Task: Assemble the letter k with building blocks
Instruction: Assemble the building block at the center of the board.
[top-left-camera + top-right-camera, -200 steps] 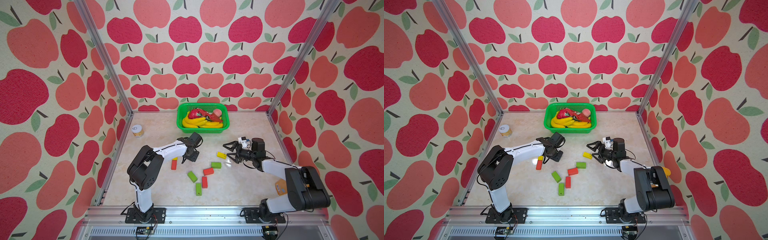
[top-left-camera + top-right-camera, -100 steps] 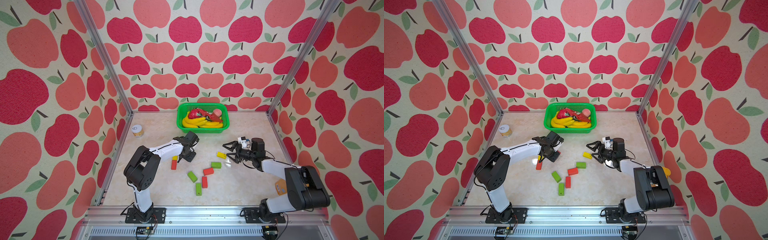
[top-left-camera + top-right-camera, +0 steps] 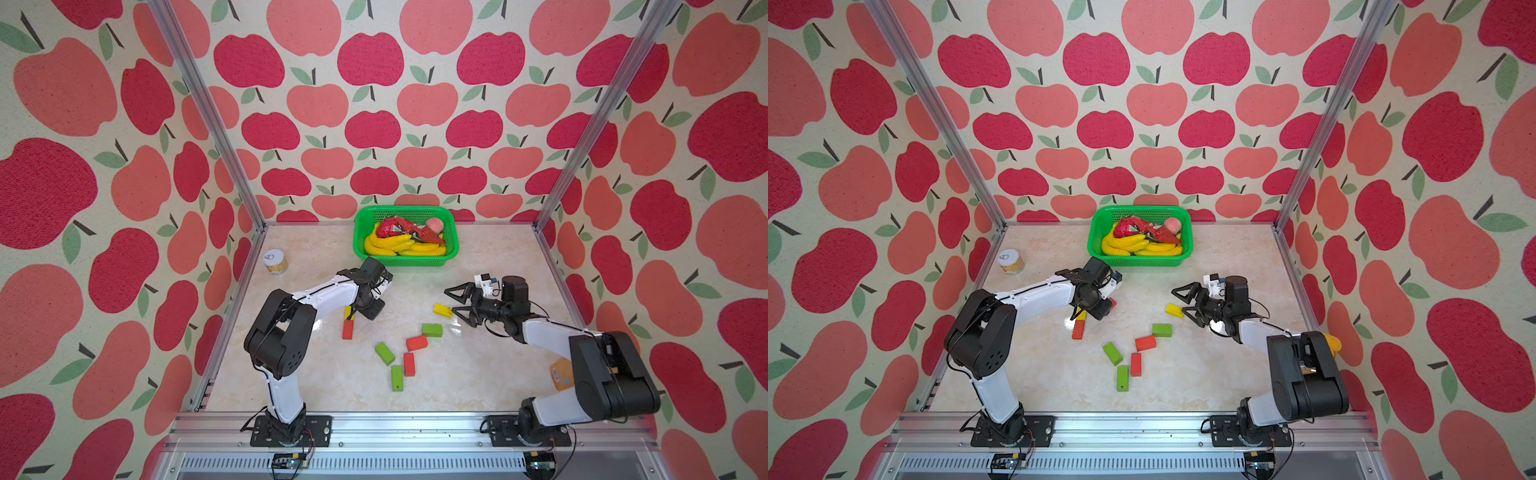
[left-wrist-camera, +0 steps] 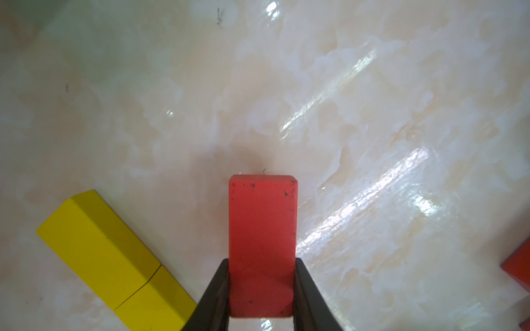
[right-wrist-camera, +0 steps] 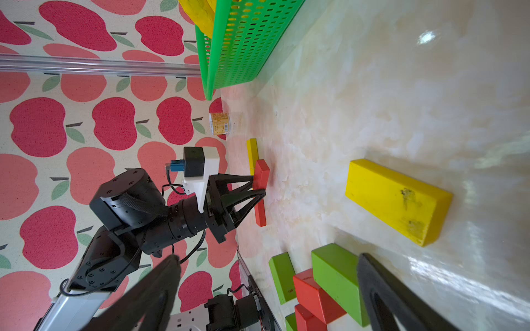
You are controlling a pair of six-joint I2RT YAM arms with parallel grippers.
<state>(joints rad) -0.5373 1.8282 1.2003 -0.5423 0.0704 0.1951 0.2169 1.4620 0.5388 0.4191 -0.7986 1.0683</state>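
The left gripper (image 4: 262, 286) is clenched on a red block (image 4: 262, 229) beside two yellow blocks (image 4: 100, 249) laid end to end. The right gripper (image 3: 450, 300) is spread wide, grasping nothing, near a lone yellow block (image 3: 442, 310). The print on the can (image 5: 219, 123) label is too small to read.

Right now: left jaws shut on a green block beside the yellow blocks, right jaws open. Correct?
Not green. The left wrist view shows the left jaws shut on a red block beside the yellow blocks. Right jaws are open, as stated.
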